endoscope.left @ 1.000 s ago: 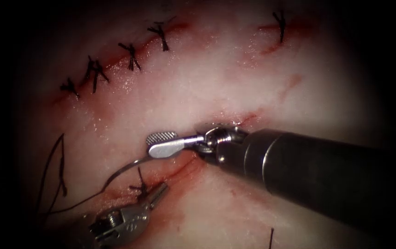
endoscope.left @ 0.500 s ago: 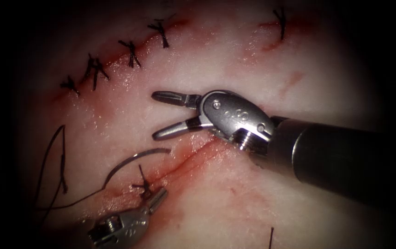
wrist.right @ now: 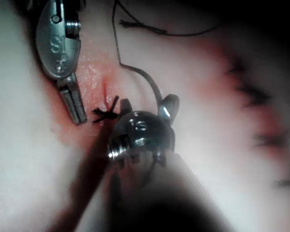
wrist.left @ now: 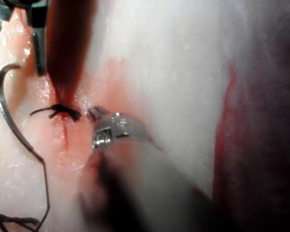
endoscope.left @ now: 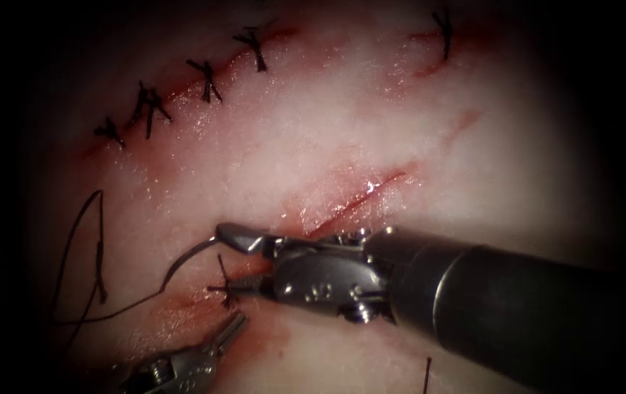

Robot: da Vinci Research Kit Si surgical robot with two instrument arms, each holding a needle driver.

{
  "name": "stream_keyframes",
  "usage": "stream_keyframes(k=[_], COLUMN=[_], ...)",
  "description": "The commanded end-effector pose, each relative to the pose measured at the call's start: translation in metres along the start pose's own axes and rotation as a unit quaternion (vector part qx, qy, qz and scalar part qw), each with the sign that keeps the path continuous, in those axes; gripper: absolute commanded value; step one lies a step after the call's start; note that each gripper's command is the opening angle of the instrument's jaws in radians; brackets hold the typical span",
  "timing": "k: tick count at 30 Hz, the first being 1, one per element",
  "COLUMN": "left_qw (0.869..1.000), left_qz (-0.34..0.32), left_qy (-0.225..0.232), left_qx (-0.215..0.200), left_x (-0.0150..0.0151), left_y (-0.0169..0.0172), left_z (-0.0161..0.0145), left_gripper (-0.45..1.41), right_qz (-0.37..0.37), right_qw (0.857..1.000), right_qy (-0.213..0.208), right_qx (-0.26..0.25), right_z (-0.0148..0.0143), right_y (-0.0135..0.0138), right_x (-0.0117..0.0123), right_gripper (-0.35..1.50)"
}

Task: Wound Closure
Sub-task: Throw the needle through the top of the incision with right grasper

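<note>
Nearest me, the left pincer [endoscope.left: 234, 325] is closed on nothing, its tip just below a tied stitch [endoscope.left: 224, 286] on the cut [endoscope.left: 357, 201]. Past it, my right pincer [endoscope.left: 233, 259] stands wide and grips nothing: its lower jaw is beside that stitch, and its upper jaw is above one end of the needle [endoscope.left: 182, 261]. The needle lies on the tissue [endoscope.left: 313, 124] left of the cut. Thread [endoscope.left: 98, 252] trails from it further left. Farthest off, a row of finished stitches [endoscope.left: 207, 79] crosses the tissue.
</note>
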Motion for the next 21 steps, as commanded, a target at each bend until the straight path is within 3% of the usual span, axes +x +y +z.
stream_keyframes(k=[1, 6, 12, 21], left_qw=[1.000, 1.000, 1.000, 1.000], left_qz=[0.000, 0.001, 0.001, 0.001], left_qy=[0.000, 0.001, 0.001, 0.001], left_qx=[0.001, 0.001, 0.001, 0.001], left_x=[-0.0001, -0.0002, -0.0002, -0.0003], left_y=[0.0004, 0.0004, 0.0005, 0.0004], left_z=[0.0009, 0.0008, 0.0009, 0.0008], left_gripper=[-0.40, -0.40, -0.40, -0.40], right_qz=[-0.034, -0.137, -0.193, -0.241], right_qw=[0.999, 0.988, 0.977, 0.964], right_qy=[-0.012, -0.059, -0.086, -0.103], right_qx=[-0.006, -0.026, -0.042, -0.048], right_z=[0.0018, 0.0025, 0.0039, 0.0072], right_y=[-0.0007, -0.0010, -0.0017, -0.0040], right_x=[0.0010, 0.0030, 0.0046, 0.0037], right_gripper=[1.35, 1.25, 1.23, 1.21])
